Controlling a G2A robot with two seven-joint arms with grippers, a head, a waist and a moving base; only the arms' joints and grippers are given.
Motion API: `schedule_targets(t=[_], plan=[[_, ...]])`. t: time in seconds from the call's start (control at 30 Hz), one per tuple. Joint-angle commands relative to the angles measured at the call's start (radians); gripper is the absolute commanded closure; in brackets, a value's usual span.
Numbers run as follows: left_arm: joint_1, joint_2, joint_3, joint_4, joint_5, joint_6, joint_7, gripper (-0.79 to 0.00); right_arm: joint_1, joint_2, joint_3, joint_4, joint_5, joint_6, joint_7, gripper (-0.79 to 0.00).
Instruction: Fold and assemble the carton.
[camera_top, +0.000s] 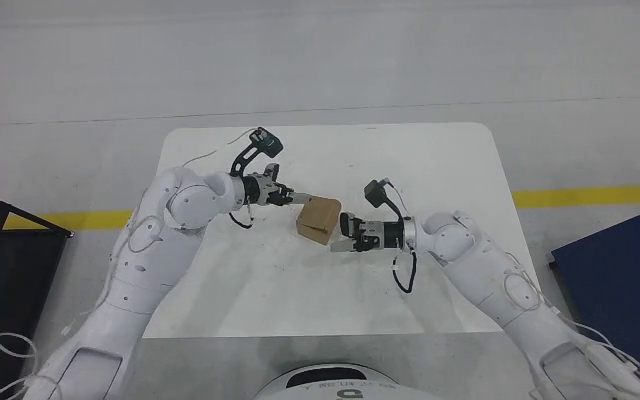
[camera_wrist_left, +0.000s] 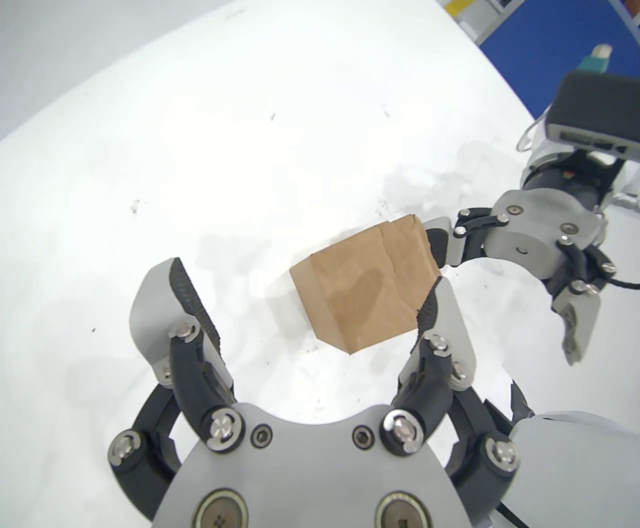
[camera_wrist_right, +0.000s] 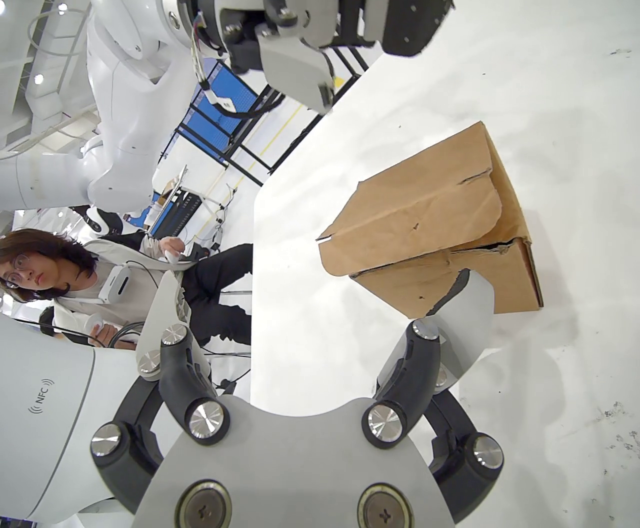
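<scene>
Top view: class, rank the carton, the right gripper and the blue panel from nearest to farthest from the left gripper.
Measured from the left gripper:
1. The carton, right beside it, mid-table.
2. The right gripper, on the carton's other side.
3. The blue panel, off the table, at the view's right edge.

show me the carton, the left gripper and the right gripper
carton (camera_top: 319, 220), top view, middle of its upper face
left gripper (camera_top: 297, 196), top view, midway between its fingertips
right gripper (camera_top: 342, 232), top view, midway between its fingertips
</scene>
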Motion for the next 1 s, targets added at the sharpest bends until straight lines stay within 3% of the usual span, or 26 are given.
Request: schedule_targets(t=[0.0,0.1,0.27,0.47,0.7,0.97], plan=[[0.046,0.013,-0.062,-0.036,-0.005,-0.005,-0.002,-0.785,0.0,0.0,0.006,-0.004,-0.008,0.012,-0.017,-0.785],[0.108,0.028,-0.123,-0.062,-0.01,-0.022,0.004,-0.785,-0.008,0.005,0.043,-0.069,-0.158,0.112,-0.118,-0.785],[0.156,0.032,-0.127,-0.019,-0.105,-0.078,0.031,-0.785,-0.047,0.012,0.069,-0.205,-0.378,0.276,-0.197,-0.785],[0.132,0.022,-0.066,0.09,-0.108,-0.1,0.1,-0.785,-0.072,0.007,0.056,-0.266,-0.456,0.368,-0.237,-0.785],[0.088,0.007,-0.003,0.18,-0.077,-0.073,0.183,-0.785,-0.183,0.008,0.047,-0.37,-0.74,0.547,-0.44,-0.785],[0.05,-0.007,0.047,0.231,-0.037,-0.013,0.253,-0.785,-0.271,0.003,-0.004,-0.461,-1.014,0.69,-0.555,-0.785]])
